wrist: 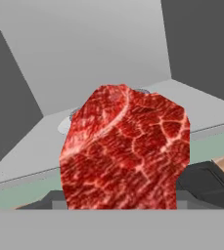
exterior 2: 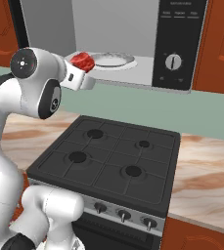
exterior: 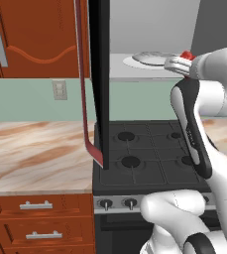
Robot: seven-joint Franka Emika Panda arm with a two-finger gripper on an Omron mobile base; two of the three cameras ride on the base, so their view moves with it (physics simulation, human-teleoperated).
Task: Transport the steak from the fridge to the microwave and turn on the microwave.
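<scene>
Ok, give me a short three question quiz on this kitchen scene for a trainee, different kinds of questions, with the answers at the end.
1. True or false: the microwave door is shut.
2. What does the gripper hold? A) a cup B) the steak C) a knob
3. Fill in: under the microwave stands a black ____ with four burners.

Key:
1. False. The door stands swung open and the grey inside with its round plate shows.
2. B. The red steak sits in the jaws at the microwave's opening, not yet on the plate.
3. Stove.
</scene>
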